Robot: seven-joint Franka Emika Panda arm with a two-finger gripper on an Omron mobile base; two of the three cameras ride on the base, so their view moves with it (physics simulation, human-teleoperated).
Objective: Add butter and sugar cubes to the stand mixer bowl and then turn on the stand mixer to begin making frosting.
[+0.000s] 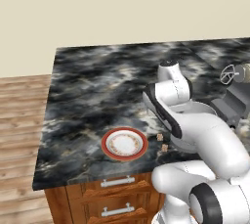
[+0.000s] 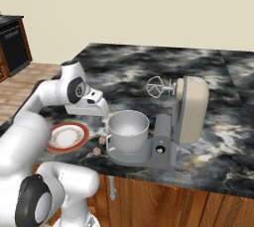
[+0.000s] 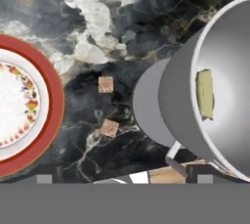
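Dark marbled stone worktop [image 2: 149, 67] on wooden drawers: two tiny tan sugar cubes [image 3: 105, 84] lie between the red-rimmed white plate [image 3: 53, 101] and the shiny metal mixer bowl [image 3: 183, 100]. Pale yellow butter stick [image 3: 205, 94] lies inside the bowl. Tool [image 3: 122, 174] hovers above, fingers spread, empty. Behind, grey stand mixer [image 2: 186, 117], beige head tilted back.

In the left base view, the grey-bodied stand mixer with its beige head [image 1: 238, 96] is cut off by the right edge and partly covered by the white arm. The shiny silver metal mixer bowl is partly hidden there behind the arm. In the hand view, the red-rimmed white plate [image 3: 49, 101] is cropped by the left edge, and the bowl [image 3: 229, 71] by the right edge. The two tiny tan sugar cubes [image 2: 99, 145] are too small in the right base view for detail to be made out.
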